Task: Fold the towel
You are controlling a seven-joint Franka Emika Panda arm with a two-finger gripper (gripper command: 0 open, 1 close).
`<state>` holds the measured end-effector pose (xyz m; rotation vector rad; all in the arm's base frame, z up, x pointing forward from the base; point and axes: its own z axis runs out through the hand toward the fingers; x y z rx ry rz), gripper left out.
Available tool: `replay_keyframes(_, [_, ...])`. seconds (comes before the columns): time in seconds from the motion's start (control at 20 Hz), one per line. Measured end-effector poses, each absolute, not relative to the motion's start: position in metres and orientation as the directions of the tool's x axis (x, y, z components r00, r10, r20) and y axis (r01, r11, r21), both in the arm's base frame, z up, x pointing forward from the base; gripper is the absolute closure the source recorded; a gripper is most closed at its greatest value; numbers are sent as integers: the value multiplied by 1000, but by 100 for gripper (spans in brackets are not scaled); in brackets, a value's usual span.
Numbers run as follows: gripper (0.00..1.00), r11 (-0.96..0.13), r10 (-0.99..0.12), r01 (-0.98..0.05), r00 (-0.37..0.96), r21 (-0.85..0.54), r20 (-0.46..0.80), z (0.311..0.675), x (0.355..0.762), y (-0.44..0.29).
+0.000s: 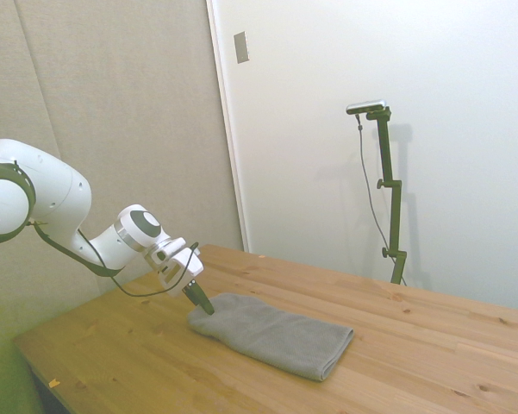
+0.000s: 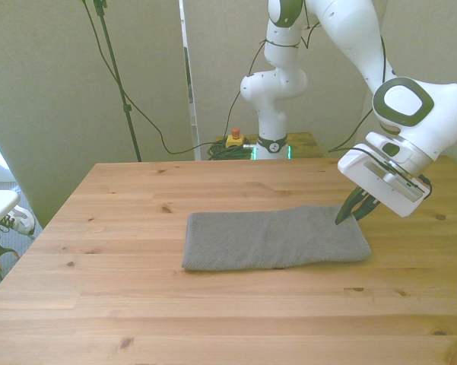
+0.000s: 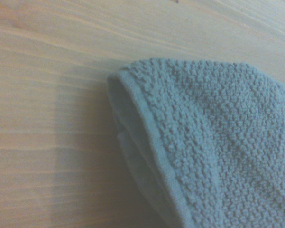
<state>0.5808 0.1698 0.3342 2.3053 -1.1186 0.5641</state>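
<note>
Towel [image 2: 274,239] is what you see lying flat in a long folded strip across the middle of the wooden worktop [image 2: 213,319], layered, with rounded edges. In the front view its short end toward that view's right sits directly under the pincer [image 2: 348,211]; in the side view the pincer [image 1: 204,304] points down at the towel [image 1: 276,335] end nearest the arm. You see the dark fingertips close together and right at the cloth's upper edge, but you cannot tell whether they pinch any fabric or are merely touching it. The wrist view shows you the towel's [image 3: 213,142] hemmed corner, its layers stacked, on bare wood.
</note>
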Motion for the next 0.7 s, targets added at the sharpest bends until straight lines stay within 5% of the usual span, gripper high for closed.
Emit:
replay_keyframes(0.3, [100, -548, -612, -810, 558, 208, 560, 361, 581, 159])
replay_keyframes(0.7, [100, -544, -690, -835, 498, 77, 526, 455, 565, 95])
